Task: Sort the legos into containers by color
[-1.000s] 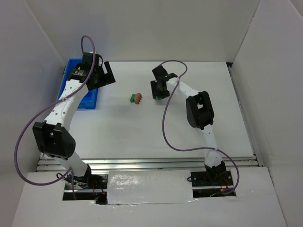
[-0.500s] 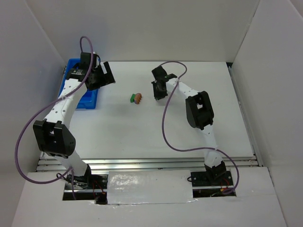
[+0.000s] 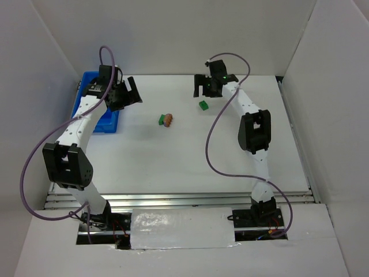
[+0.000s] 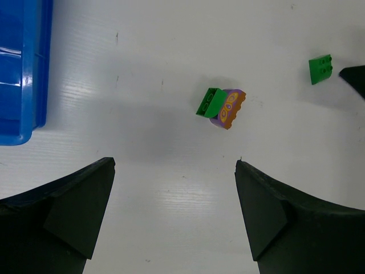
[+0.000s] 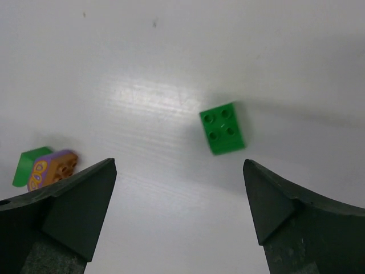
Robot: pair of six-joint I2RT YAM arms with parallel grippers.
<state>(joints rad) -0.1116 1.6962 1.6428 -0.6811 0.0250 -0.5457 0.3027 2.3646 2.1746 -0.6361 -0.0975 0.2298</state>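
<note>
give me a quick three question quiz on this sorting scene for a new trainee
1. True or false: the lone green block lies inside the blue bin.
2. What touches the purple-and-orange piece? A) a green piece B) the bin C) a jaw
3. Fill in: the right jaws stand ____.
Key: 1 false, it lies on the table; 2 A; 3 open.

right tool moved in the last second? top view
Yes. The right tool went toward the far edge of the table and rightward, away from the green-and-orange lego cluster, which stayed put. A green brick lies free beside it.
</note>
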